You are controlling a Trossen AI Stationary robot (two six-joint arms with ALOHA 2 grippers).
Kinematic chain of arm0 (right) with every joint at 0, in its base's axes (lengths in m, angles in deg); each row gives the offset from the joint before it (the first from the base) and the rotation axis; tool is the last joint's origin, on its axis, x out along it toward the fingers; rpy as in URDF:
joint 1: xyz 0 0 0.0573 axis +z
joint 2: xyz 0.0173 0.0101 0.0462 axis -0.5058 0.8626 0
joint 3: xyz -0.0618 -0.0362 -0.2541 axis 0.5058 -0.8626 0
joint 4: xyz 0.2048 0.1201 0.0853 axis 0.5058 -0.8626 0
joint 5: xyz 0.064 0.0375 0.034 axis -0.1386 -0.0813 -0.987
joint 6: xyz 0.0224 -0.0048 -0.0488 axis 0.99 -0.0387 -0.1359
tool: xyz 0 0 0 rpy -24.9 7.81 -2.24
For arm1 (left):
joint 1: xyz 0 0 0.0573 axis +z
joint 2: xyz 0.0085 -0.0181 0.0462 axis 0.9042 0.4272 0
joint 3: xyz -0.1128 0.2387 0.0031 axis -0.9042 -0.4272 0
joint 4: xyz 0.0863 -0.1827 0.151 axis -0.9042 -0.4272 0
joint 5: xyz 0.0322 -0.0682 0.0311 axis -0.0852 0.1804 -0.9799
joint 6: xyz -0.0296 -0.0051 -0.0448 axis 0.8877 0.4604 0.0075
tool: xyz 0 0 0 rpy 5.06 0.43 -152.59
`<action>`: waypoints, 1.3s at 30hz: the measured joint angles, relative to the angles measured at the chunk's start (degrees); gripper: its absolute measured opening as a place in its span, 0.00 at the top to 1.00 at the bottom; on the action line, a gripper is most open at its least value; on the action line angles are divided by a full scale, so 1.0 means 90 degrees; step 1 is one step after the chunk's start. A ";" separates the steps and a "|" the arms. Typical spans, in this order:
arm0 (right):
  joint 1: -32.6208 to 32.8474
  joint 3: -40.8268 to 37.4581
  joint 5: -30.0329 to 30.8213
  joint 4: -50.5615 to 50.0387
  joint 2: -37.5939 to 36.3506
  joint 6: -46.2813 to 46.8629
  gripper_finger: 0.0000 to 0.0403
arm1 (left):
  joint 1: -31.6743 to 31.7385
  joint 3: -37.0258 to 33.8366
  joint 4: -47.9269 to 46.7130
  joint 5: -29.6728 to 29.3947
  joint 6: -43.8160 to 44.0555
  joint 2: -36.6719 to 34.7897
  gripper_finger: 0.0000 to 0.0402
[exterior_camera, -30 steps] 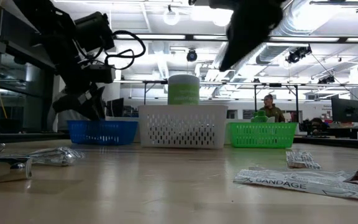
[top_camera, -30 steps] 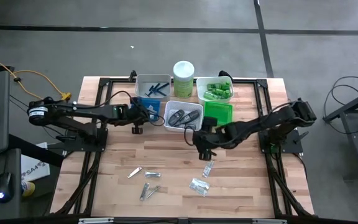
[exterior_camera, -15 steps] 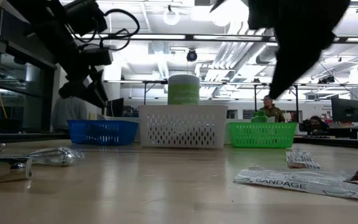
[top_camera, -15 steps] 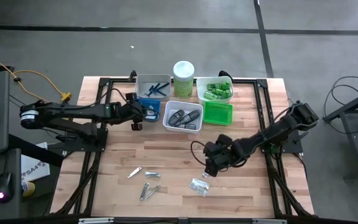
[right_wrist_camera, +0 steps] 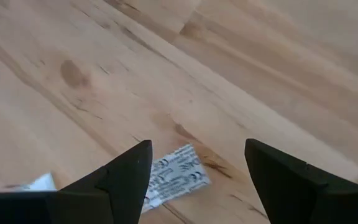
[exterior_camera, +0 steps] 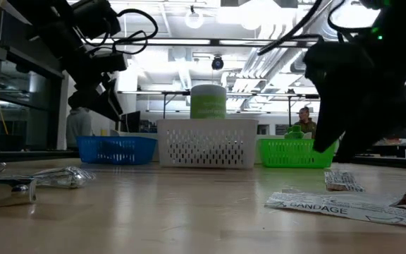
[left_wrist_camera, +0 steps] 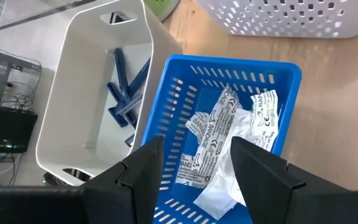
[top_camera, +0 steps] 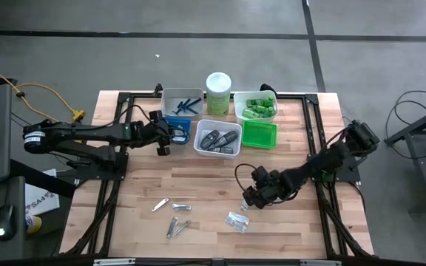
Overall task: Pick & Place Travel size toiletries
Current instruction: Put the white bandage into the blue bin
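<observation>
Above the bandage packet (top_camera: pixel 246 201), the right tool (top_camera: pixel 248 198) has dropped lower.

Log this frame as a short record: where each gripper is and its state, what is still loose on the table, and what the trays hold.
left gripper: open, empty, above the blue tray of bandage packets
right gripper: open, empty, low over a loose bandage packet
loose on table: another clear packet, metal clippers
grey tray: blue razors
white basket: dark oval cases
clear tray: green tubes
</observation>
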 joint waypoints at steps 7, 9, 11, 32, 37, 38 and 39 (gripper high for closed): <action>0.0038 -0.0406 -0.0041 0.0366 0.0002 0.0627 0.38 | 0.0000 0.0000 -0.0001 0.0160 0.0094 0.0000 0.54; 0.0081 -0.0436 -0.0062 0.0534 0.0002 0.0630 0.38 | 0.0000 0.0000 -0.0003 0.0166 0.0096 0.0000 0.54; 0.0136 -0.0482 -0.0068 0.0783 0.0002 0.0649 0.38 | 0.0000 0.0000 -0.0002 0.0166 0.0096 0.0000 0.54; 0.0834 -0.0474 0.0903 0.0937 0.0452 0.2517 0.38 | 0.0000 0.0000 -0.0019 0.0176 0.0100 0.0002 0.54; 0.0966 -0.0494 0.1169 0.1017 0.0466 0.3046 0.38 | 0.0000 0.0000 -0.0019 0.0274 0.0120 0.0002 0.54; 0.0982 -0.0494 0.1170 0.1056 0.0470 0.3107 0.38 | 0.0000 0.0000 -0.0019 0.0276 0.0125 0.0002 0.54; 0.0996 -0.0494 0.1173 0.1108 0.0489 0.3132 0.38 | 0.0000 0.0000 -0.0019 0.0280 0.0133 0.0002 0.54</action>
